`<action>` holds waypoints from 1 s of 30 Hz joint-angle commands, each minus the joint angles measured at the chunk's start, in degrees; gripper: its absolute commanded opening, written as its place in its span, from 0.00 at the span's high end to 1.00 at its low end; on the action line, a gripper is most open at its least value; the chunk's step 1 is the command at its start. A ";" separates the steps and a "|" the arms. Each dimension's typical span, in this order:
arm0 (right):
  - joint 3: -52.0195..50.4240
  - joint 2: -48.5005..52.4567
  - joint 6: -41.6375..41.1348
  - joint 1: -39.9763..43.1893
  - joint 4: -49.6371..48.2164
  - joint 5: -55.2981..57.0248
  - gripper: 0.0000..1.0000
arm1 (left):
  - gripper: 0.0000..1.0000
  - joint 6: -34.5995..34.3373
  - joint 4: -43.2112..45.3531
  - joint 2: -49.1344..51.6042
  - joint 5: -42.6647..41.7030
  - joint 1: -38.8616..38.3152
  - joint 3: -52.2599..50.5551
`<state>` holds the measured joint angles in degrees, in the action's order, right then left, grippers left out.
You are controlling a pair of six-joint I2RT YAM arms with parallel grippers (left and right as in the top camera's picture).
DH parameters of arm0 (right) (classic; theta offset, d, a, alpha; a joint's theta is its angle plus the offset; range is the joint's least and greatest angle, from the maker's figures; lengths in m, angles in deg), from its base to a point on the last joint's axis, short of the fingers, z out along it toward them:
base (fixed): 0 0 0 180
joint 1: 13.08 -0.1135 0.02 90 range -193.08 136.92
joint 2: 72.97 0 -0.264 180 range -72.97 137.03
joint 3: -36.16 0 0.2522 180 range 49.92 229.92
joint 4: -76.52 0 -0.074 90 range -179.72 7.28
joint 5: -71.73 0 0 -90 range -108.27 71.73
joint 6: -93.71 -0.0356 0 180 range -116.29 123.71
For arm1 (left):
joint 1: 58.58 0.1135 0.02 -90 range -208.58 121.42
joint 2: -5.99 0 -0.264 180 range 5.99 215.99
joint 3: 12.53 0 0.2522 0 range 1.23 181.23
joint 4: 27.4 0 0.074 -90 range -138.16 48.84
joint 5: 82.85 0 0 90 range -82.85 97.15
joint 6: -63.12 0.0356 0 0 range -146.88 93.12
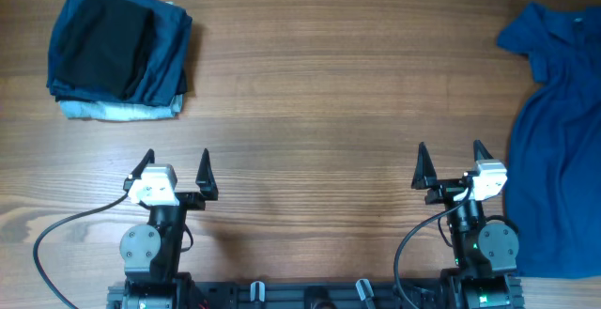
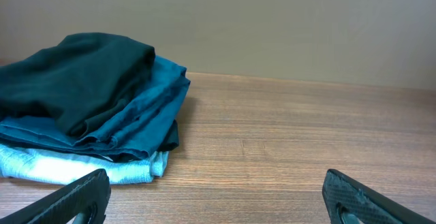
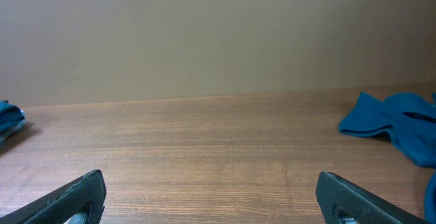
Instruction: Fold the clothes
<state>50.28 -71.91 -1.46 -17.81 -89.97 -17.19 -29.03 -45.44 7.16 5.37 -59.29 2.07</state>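
The clothes, a medium-blue shirt [image 1: 559, 140], lie spread along the table's right edge, partly cut off by the frame; one sleeve and the collar end show at the right of the right wrist view [image 3: 392, 125]. My right gripper [image 1: 452, 169] stands open near the front of the table, just left of the shirt and not touching it; bare wood lies between its fingers [image 3: 368, 200]. My left gripper [image 1: 176, 169] is open too, at the front left, with nothing between its fingers [image 2: 75, 200].
At the back left sits a stack of folded garments [image 1: 117, 55]: black on top, dark teal under it, pale grey-blue at the bottom, also in the left wrist view [image 2: 88, 108]. A beige wall [image 3: 218, 33] rises behind the wooden table [image 1: 310, 93].
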 commanded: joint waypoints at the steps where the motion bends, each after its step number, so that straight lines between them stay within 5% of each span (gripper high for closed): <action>1: -0.07 -0.04 -0.98 -0.33 -0.15 -0.96 0.00 | 0.00 1.11 0.04 0.09 -0.70 -0.31 -0.50; 25: -0.04 -0.04 1.86 -0.28 -0.74 4.04 0.00 | 0.00 1.11 0.04 0.09 -0.70 -0.31 -0.50; 30: 3.50 -0.02 -8.48 -0.28 -2.21 3.61 0.00 | 0.00 1.11 0.04 0.09 -0.70 -0.31 -0.50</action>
<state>50.28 -71.87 -6.21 -17.81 -92.79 -14.17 -29.03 -45.44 7.16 5.37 -59.29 2.07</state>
